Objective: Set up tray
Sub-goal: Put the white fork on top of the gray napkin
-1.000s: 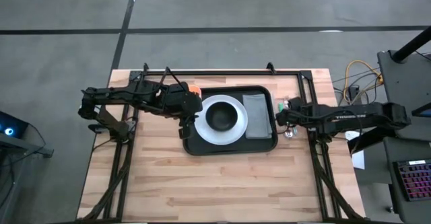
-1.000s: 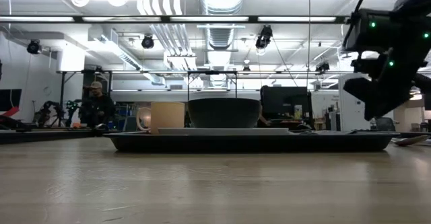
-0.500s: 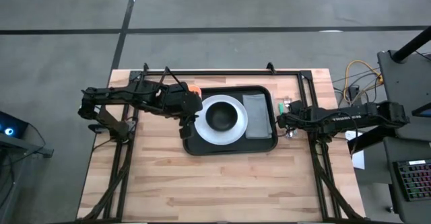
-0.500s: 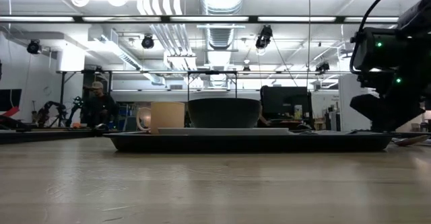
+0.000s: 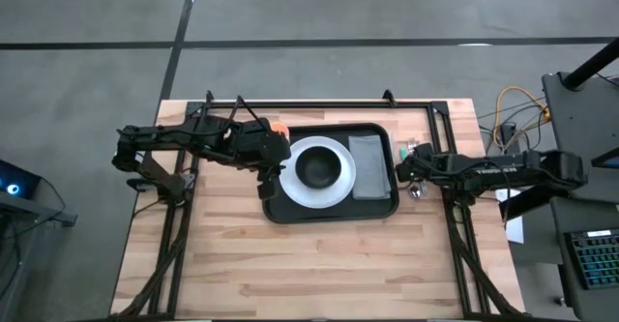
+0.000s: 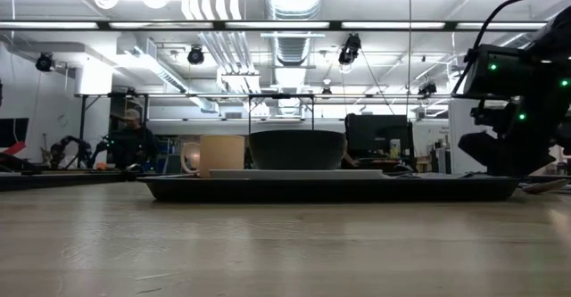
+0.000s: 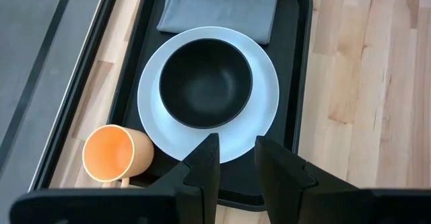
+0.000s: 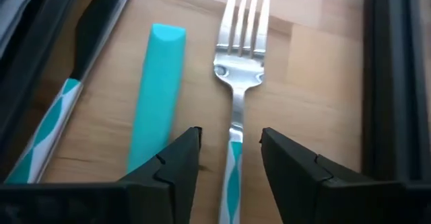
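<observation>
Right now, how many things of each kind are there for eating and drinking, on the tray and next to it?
Tray: 1
Plate: 1
Bowl: 1
Cup: 1
Napkin: 1
Fork: 1
Other cutlery with teal handles: 2, kind unclear
Total: 8

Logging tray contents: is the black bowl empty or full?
Empty. The left wrist view looks straight into the black bowl on the white plate and shows only its bare dark inside.

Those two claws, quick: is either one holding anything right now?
Left gripper: open, holding nothing, above the tray's edge by the white plate.
Right gripper: open, holding nothing, fingers either side of the fork handle.
</observation>
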Motion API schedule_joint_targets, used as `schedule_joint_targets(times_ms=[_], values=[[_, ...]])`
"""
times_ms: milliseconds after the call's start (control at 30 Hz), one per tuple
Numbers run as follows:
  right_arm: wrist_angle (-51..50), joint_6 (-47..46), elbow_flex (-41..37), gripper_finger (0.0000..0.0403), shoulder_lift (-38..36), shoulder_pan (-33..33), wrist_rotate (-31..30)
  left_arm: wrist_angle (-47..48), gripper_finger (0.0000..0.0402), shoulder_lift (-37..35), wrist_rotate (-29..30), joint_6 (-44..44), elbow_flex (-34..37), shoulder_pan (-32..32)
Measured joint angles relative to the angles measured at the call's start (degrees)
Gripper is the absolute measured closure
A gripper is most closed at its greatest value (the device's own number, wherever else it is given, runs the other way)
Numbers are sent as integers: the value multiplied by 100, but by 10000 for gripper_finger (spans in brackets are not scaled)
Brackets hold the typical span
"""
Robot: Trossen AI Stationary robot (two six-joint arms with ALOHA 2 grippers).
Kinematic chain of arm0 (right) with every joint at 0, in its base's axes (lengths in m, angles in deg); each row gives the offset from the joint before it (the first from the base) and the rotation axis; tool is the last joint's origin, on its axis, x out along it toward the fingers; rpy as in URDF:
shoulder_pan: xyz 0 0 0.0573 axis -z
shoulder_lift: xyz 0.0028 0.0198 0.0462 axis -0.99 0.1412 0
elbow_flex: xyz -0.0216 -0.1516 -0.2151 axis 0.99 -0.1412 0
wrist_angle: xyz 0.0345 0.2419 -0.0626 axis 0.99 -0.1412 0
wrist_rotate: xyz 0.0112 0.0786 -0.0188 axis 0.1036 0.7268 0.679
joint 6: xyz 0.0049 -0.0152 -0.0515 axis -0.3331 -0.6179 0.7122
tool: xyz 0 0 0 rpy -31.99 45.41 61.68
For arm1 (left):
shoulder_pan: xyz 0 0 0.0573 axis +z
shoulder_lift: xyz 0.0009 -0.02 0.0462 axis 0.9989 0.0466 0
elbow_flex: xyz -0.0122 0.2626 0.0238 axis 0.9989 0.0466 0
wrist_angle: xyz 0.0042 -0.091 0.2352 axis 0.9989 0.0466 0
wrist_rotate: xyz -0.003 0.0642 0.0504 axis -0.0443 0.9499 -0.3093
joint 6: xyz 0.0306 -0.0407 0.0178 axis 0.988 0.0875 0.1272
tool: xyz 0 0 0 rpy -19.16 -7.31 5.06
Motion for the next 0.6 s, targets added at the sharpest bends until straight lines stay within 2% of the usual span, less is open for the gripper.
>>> schedule_joint_targets(times_ms=[233, 500, 600], values=[[115, 65, -47, 292, 44, 70, 100, 0, 325, 0, 0, 0, 0, 0], [127, 86, -45, 382, 49, 65, 244, 0, 325, 0, -2, 0, 0, -116], [111, 120, -45, 386, 49, 65, 216, 0, 325, 0, -1, 0, 0, -211]])
